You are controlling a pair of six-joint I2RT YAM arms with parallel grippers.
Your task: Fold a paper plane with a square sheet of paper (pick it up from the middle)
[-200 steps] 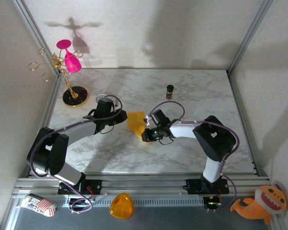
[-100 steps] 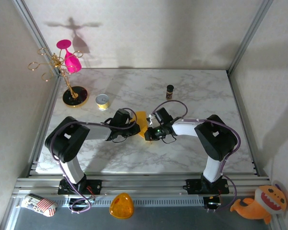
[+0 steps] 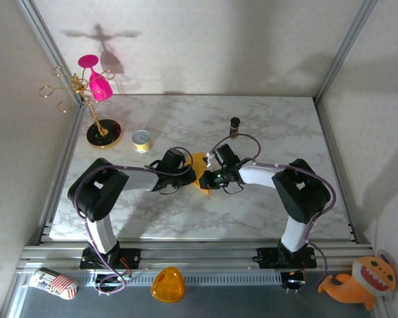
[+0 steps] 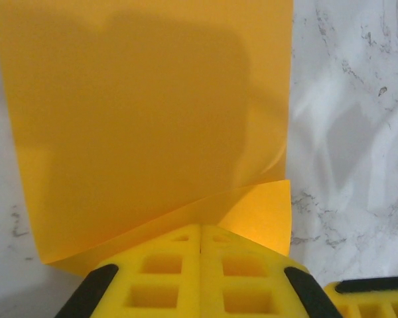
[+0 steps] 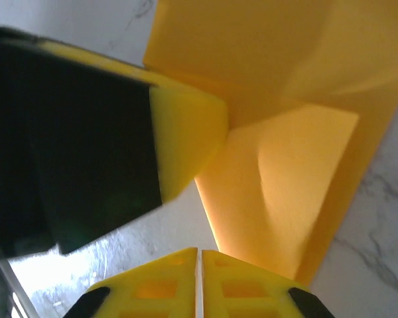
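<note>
The square sheet of paper (image 3: 199, 163) is orange-yellow and lies mostly flat on the marble between the two grippers. In the left wrist view the sheet of paper (image 4: 146, 112) has one layer curling up over another. My left gripper (image 4: 200, 228) is shut, and the raised edge meets its fingertips. From the top, the left gripper (image 3: 193, 175) comes in from the left and the right gripper (image 3: 206, 179) from the right. My right gripper (image 5: 199, 252) is slightly open, with the folded paper (image 5: 285, 185) running under its right fingertip. The left gripper's finger (image 5: 186, 132) presses against the fold.
A small yellow tin (image 3: 141, 139) and a gold rack with a pink glass (image 3: 96, 99) stand at the back left. A dark little bottle (image 3: 235, 126) stands behind the grippers. An orange dome (image 3: 167, 285), a can (image 3: 53, 283) and a plush toy (image 3: 358, 281) lie off the table's front.
My left arm swung right to the paper and its jaws closed at the paper's edge. The sheet still lies mostly flat, with one edge folded over. The right gripper edged up.
</note>
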